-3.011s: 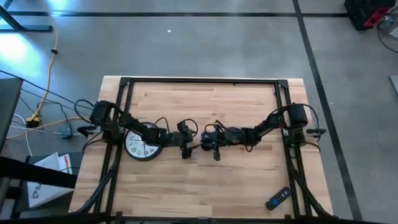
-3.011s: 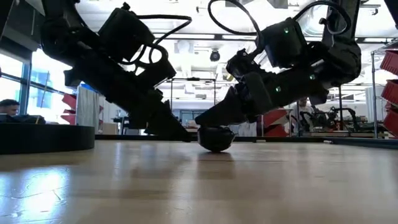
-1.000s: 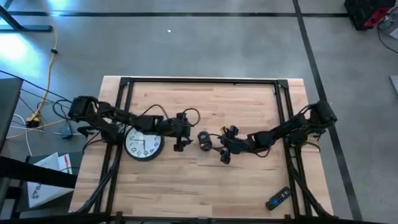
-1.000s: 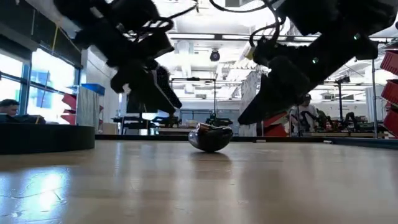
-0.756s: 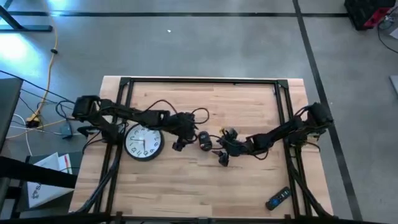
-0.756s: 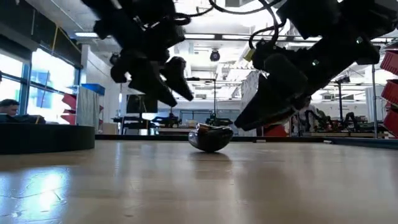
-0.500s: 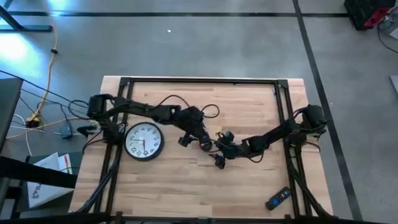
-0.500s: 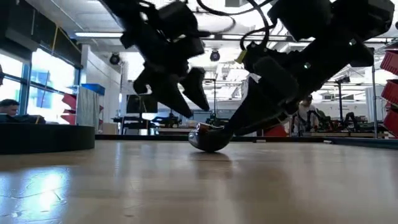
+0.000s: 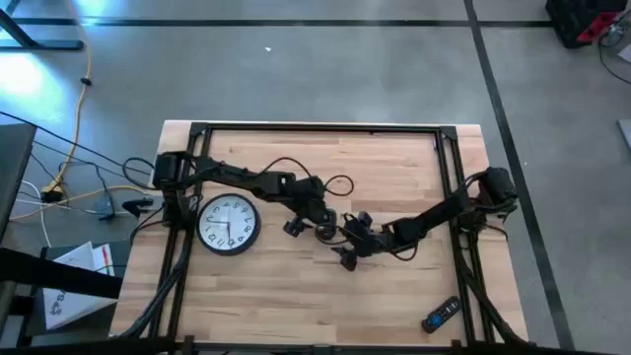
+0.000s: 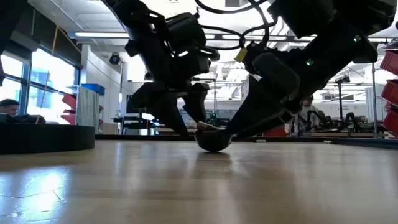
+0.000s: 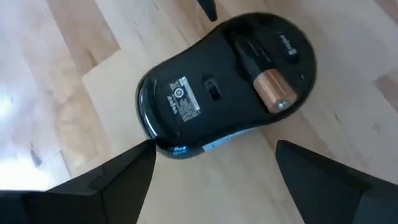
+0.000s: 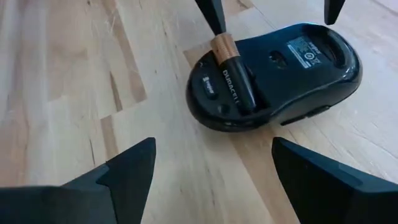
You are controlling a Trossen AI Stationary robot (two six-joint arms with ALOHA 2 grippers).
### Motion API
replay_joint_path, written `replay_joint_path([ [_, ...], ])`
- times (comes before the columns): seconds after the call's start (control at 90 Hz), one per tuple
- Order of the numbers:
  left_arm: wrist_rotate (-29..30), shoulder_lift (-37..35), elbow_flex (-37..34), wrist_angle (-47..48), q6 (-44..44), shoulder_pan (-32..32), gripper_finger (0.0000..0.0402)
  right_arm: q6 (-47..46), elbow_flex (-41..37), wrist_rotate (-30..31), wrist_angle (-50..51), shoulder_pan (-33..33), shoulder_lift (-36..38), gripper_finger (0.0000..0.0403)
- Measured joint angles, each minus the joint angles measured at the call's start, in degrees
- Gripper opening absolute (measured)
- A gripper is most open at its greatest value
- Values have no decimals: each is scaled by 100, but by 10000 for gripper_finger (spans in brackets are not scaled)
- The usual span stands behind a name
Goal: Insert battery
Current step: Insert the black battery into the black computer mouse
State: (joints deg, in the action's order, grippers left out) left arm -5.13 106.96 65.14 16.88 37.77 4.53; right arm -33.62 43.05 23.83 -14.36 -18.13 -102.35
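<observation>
Copper-and-black cylindrical battery (image 12: pixel 231 78) lies in the open bay of the black upturned computer mouse (image 9: pixel 325 231), mid-surface, in the high view.

Low view: both arms crowd the mouse; contact unclear.

Left wrist view: left pincer (image 11: pixel 214 168) released, straddling the mouse.

Right wrist view: right pincer (image 12: pixel 214 168) released, near. Battery's copper end sits raised; judgement: brace the shell, press it flat. Terminals hidden.

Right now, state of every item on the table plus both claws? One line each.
mouse: upside down, battery bay uncovered
battery: lying in the bay, copper end raised, not fully seated
left claw: open, over the mouse, holding nothing
right claw: open, facing the mouse, holding nothing
clock: flat on the table, face up, under the left arm
remote: lying flat near the table's corner, untouched
</observation>
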Motion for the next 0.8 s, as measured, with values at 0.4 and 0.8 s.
replay_joint_path([
  [0.4, 247, 0, 0, 497, -404, -6, 317, 89, 2, -50, 217, 2, 2, 291],
  [0.8, 24, 0, 0, 730, -810, -312, 317, 614, 2, -243, 257, 199, 7, 291],
])
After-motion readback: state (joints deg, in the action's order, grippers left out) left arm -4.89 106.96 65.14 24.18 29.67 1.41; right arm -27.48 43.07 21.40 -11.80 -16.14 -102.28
